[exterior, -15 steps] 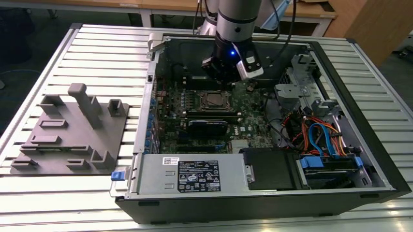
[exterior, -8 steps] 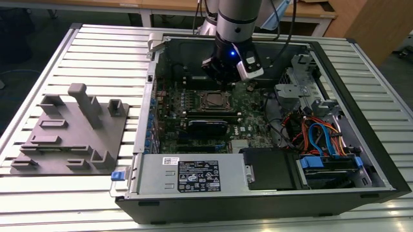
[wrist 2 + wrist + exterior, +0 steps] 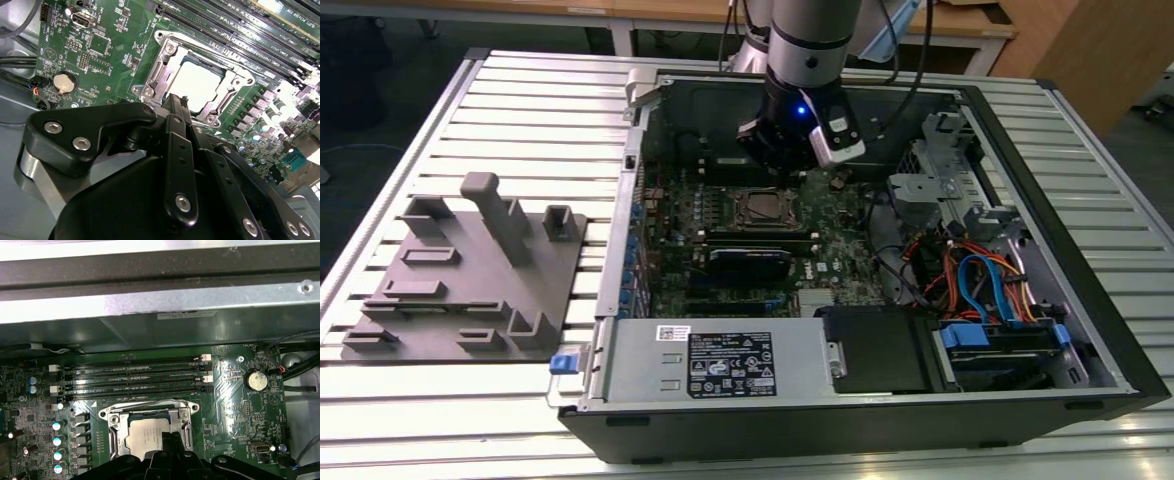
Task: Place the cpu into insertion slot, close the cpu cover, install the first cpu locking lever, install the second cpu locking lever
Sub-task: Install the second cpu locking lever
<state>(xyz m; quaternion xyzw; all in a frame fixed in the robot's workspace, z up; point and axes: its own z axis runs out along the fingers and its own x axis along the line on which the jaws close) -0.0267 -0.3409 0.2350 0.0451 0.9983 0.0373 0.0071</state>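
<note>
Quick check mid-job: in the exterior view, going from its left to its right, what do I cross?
Grey fixture tray → blue latch tab → cpu under its cover, with the end effector just above it → black drive bay → blue cables → case's right wall.

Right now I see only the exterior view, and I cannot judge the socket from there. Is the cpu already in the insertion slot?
Observer: Yes. In both wrist views the cpu lies flat in the insertion slot.
Operator: Thank you. And the cpu cover, is it up or down?
Observer: Down. In the first wrist view the cpu cover lies over the cpu, which shows through its window.
</note>
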